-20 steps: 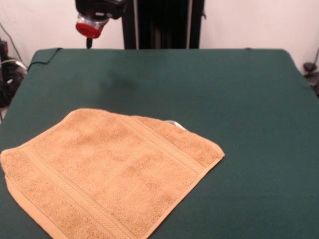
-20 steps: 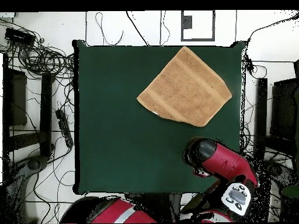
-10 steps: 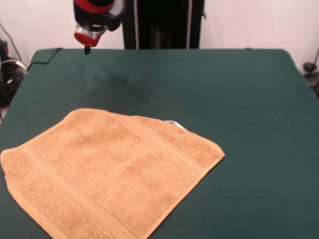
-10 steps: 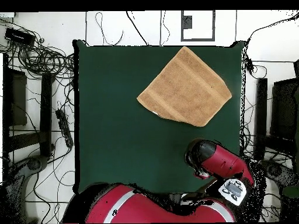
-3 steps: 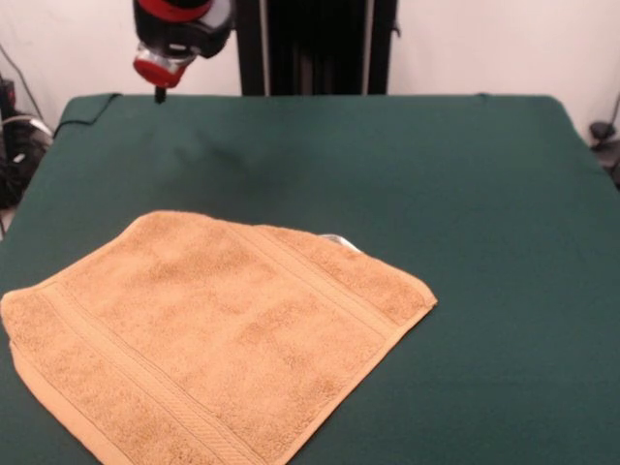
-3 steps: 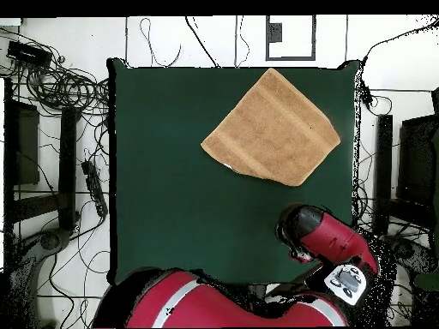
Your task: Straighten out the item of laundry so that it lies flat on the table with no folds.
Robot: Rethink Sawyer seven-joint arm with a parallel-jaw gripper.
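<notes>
The item of laundry [image 5: 213,334], an orange-tan towel with woven border bands, lies spread out and turned diamond-wise on the dark green table [image 5: 465,194]. A bit of white label [image 5: 339,240] peeks out at its far edge. From overhead, the towel [image 6: 273,128] sits near the table's [image 6: 171,171] top right corner. My gripper [image 5: 160,92] hangs high over the table's far left corner, well away from the towel and holding nothing. From overhead, the red arm end [image 6: 300,230] is over the table's lower right edge. Its opening is too small to read.
The towel's near corners run to the left and bottom edges of the front view. Loose cables [image 6: 60,86] and dark racks [image 6: 21,146] lie on the floor beside the table in the overhead view. A folded corner of green cloth [image 5: 87,108] shows at the table's far left.
The arm end has drifted slightly left and out toward the table's edge, staying high. The towel has not moved.
</notes>
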